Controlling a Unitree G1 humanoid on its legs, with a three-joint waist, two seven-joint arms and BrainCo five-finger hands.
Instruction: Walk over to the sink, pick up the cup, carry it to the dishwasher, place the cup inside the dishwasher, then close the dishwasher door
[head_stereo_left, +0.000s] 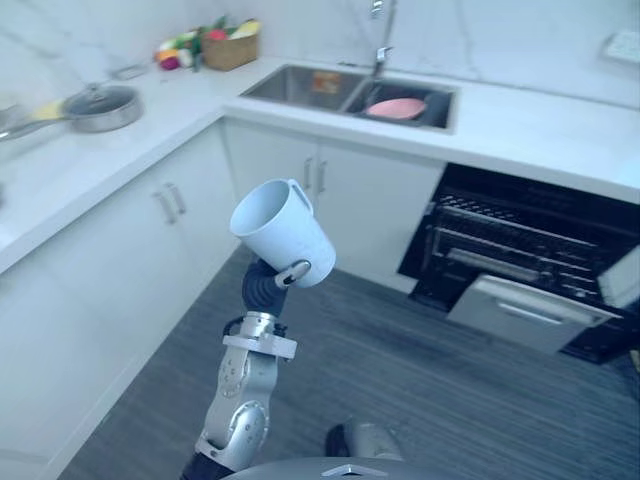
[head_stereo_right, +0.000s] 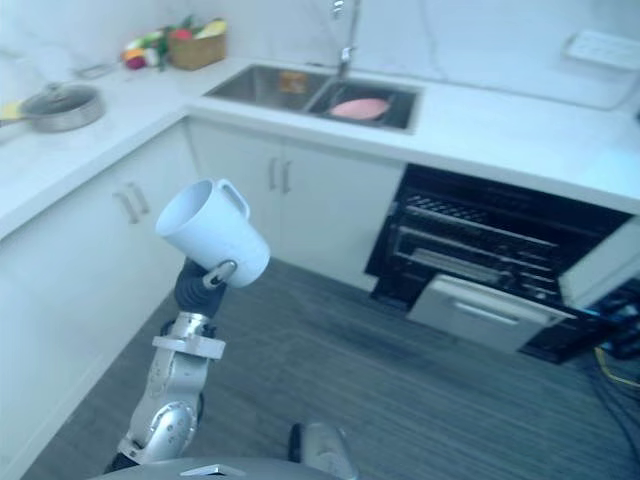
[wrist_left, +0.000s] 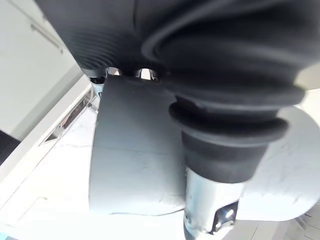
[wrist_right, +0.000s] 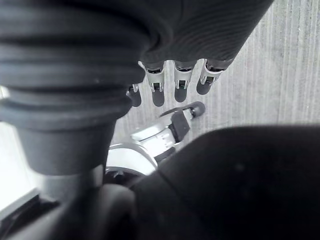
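Cup (head_stereo_left: 283, 232) held up in my left hand (head_stereo_left: 266, 287), dishwasher off to the right

Far left, a pan (head_stereo_left: 100, 105) sits on the counter (head_stereo_left: 60, 175), well apart from me. My left hand is curled round the cup's lower body, one fingertip hooked onto its wall. The cup tilts, mouth up and left, handle on its far side. It looks light, stiff, smooth and breakable, so I judge a firm wrap round the body safer than the handle. Bare floor (head_stereo_left: 430, 380) gives me room. To the right the dishwasher (head_stereo_left: 530, 235) stands open; its lowered door (head_stereo_left: 525, 312) and rack edges are what I must clear. My right hand (wrist_right: 181, 86) hangs with fingers straight, holding nothing.
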